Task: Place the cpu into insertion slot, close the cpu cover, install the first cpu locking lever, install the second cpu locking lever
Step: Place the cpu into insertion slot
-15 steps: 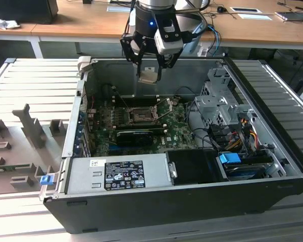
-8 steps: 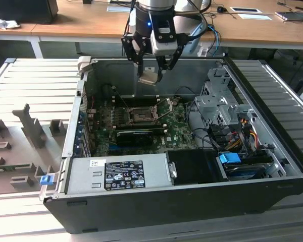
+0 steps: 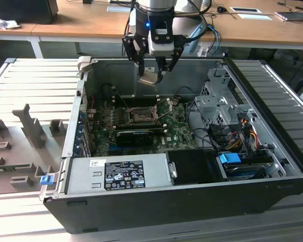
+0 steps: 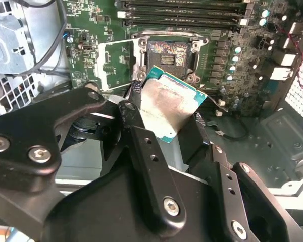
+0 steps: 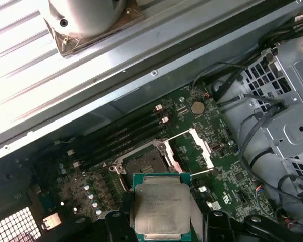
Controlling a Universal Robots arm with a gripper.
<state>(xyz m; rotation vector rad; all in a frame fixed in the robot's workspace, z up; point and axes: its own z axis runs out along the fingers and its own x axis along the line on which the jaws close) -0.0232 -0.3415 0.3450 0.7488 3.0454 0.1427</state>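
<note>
Between the jaws sits the cpu [image 4: 167,107], clamped by two opposite edges, so the jaws are closed on the chip; its dull silver metal top, ringed by a thin green border, faces both wrist views; in the exterior view it hangs tilted, one corner lower than the rest. Below it and apart from it lies the insertion slot [image 5: 141,164], a dark square socket with nothing seated in it; the cpu is held in the air over the open computer case [image 3: 166,206], not touching the board. Beside the slot the cpu cover [image 5: 202,148] stands swung open, a thin silver frame with the green board [image 5: 227,181] visible through its cut-out. Just beyond the slot run long black memory slots [image 5: 123,135], side by side; on its other side, in the exterior view, a long black graphics card [image 3: 137,135] lies across the board. Toward the exterior view's right a grey metal drive cage [image 3: 218,103] stands, with coloured cables [image 3: 242,132] below it; along the near wall of the case lies a grey power supply [image 3: 118,174] with a black label. Outside, the case rests on a grey ribbed surface [image 3: 35,75], with a blue clip [image 3: 44,178] at the corner toward the exterior view's left; a wooden worktop [image 3: 81,22] runs behind the arm [image 3: 154,10].
</note>
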